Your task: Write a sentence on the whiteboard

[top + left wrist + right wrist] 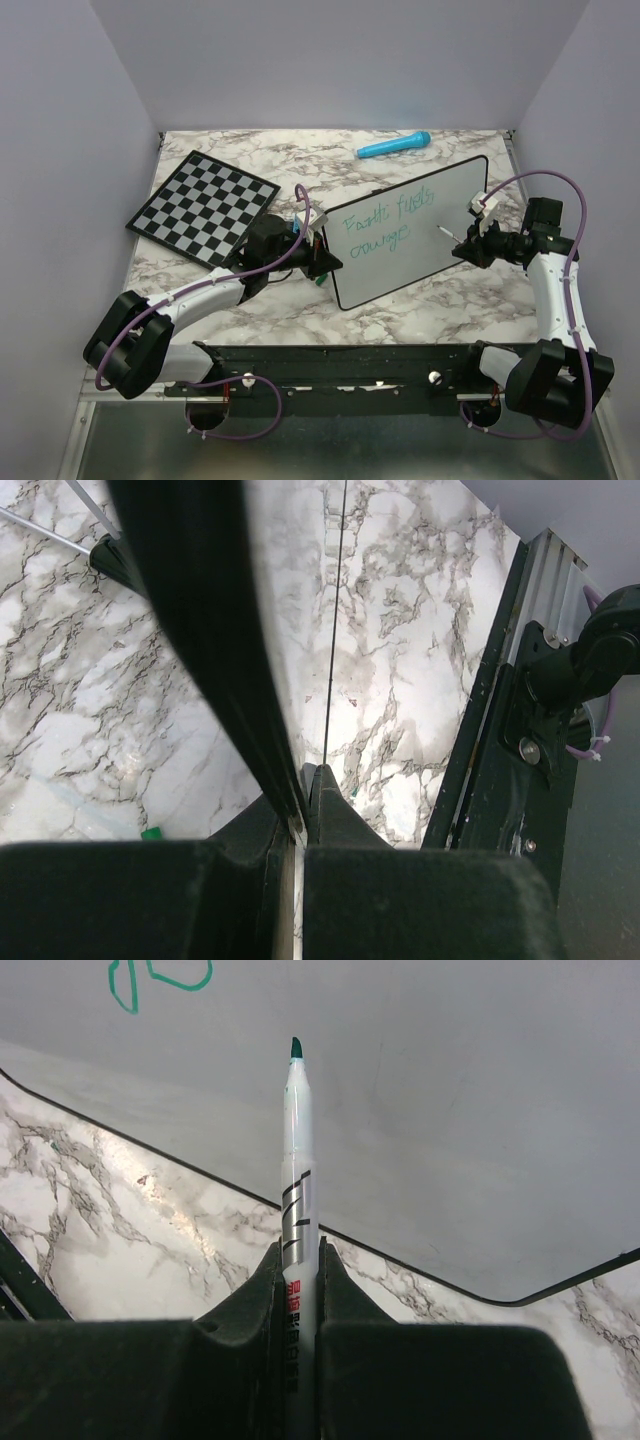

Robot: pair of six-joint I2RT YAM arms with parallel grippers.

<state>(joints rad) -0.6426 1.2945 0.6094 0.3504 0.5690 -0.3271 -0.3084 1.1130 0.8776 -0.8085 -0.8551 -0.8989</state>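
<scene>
The sentence (385, 225) runs to two lines on the whiteboard (400, 265); left fingers (340, 825) clamp its edge, right fingers (345, 1295) grip the marker (298, 1190).

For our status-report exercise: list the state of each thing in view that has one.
whiteboard: partly written, left edge clamped.
sentence: two teal lines written.
marker: uncapped, held.
left arm: jaws shut on whiteboard.
right arm: jaws shut on marker.
chessboard: flat, no pieces.
blue toy microphone: lying loose.

The sentence (385, 225) is teal on the white whiteboard (445, 258), the chessboard (205, 205) chequered black-and-white.
</scene>
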